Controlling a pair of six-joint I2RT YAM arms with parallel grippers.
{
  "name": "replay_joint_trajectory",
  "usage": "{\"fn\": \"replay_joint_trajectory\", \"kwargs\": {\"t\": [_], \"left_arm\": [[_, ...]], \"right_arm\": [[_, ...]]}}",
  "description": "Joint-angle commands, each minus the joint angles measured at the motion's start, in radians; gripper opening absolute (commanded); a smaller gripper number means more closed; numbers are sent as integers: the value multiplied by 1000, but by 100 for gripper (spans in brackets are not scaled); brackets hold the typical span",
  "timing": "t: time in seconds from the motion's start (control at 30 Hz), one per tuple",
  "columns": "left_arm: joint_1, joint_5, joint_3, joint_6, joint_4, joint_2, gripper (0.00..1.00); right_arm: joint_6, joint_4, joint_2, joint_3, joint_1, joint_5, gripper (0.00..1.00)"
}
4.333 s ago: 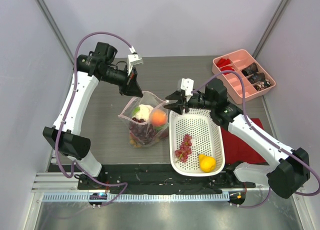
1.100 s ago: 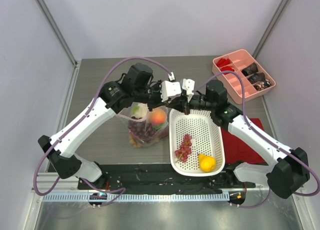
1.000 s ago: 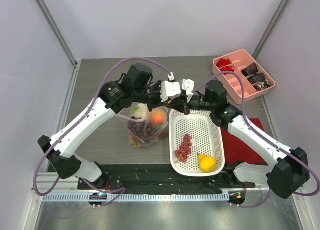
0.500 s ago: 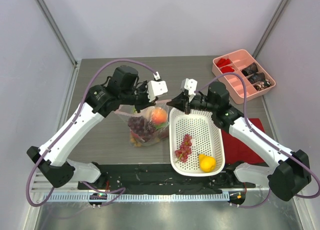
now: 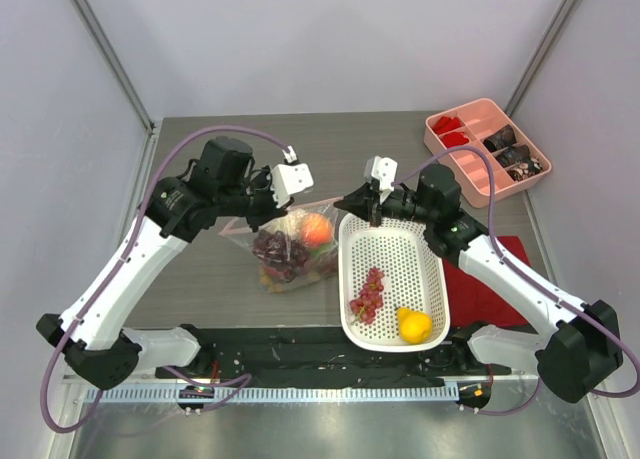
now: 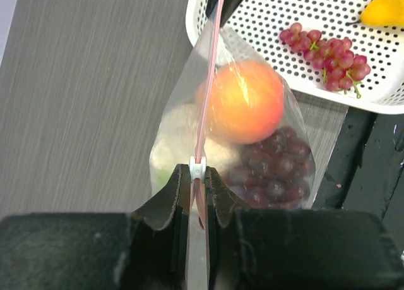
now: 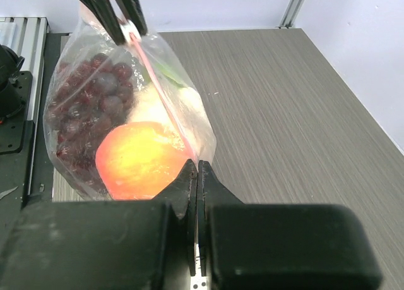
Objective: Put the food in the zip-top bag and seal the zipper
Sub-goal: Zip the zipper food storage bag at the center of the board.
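Watching both wrist feeds, I saw my left gripper and right gripper each pinched tight on the zipper, the zip-top bag hanging between them.

bag clear (zipper pink) | orange orange-red | grapes purple | basket white, perforated

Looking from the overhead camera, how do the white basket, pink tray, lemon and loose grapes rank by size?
Largest first:
1. white basket
2. pink tray
3. lemon and loose grapes, which look about alike
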Motion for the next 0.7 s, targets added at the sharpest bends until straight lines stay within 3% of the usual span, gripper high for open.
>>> {"fn": "replay_joint_trajectory", "kwargs": {"t": [0.0, 0.67], "left_arm": [[29, -137, 12, 4, -99, -98, 0], [85, -281, -52, 12, -177, -205, 0]], "right_arm": [[-11, 56, -30, 0, -38, 89, 1], [-31, 78, -22, -20, -39, 119, 1]]}}
